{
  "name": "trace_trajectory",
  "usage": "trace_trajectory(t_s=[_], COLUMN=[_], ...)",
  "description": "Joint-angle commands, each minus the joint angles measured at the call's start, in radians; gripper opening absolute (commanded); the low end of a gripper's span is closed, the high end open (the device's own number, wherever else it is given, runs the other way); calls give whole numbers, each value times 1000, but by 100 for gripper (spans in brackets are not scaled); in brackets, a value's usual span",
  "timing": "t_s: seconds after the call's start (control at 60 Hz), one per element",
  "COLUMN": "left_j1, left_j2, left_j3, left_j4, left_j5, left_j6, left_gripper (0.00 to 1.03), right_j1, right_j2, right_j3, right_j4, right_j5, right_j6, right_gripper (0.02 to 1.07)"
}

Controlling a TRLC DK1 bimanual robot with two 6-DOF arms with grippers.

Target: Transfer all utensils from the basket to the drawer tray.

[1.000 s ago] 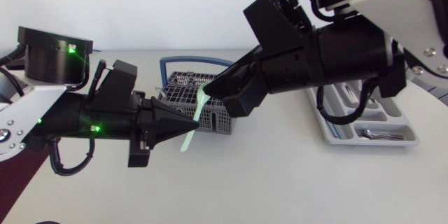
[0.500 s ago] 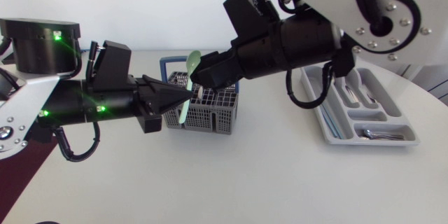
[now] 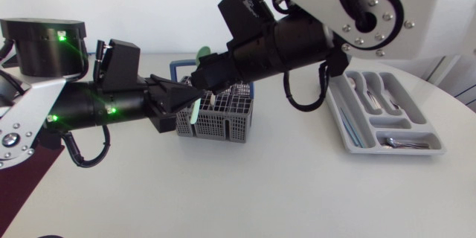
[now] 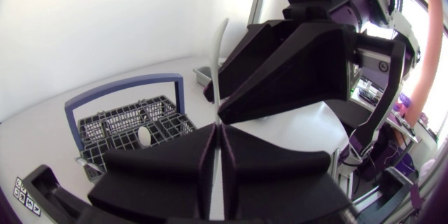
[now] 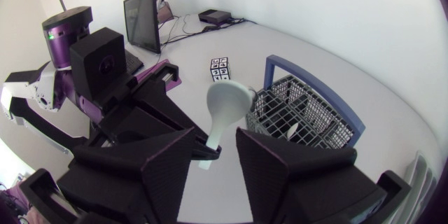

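Two arms are brought together above the white table (image 3: 297,193). Toward the right edge lies the grey plastic drawer tray (image 3: 349,140), with metal cutlery (image 3: 401,143) already in its compartments. Well apart from it, under the meeting point, stands the dark grey wire basket (image 3: 223,123) with its blue handle.

The left gripper (image 3: 186,95) is clamped on the handle of a pale green plastic spoon (image 3: 195,114), which is held upright over the basket. The right gripper (image 5: 215,136) is set around the spoon's neck with its fingers apart, a gap being visible on either side.

A handover is judged to be under way. If the left grip is loosened before the right fingers are closed, the spoon could be dropped back into the basket or onto the table. If the right fingers are closed off-centre, the thin stem could be twisted or flicked out.

The spoon is seen as slender, smooth and matte, with a round shallow bowl uppermost and a narrow, flat handle.
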Motion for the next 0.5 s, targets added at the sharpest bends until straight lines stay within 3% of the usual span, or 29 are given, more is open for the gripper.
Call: trace_trajectory(t_s=[0.0,0.133,0.483], left_j1=[3,-3,-22], left_j2=[12,13,13], left_j3=[2,1,-7], left_j4=[22,30,31], left_j5=[-15,-23,-24], left_j6=[-31,-34,-35], left_gripper=[3,3,3], right_j1=[8,10,8], right_j2=[22,25,28], right_j3=[22,20,16], right_j4=[-3,0,6], right_j5=[-10,-13,-34], right_j6=[29,31,29], right_gripper=[35,20,15])
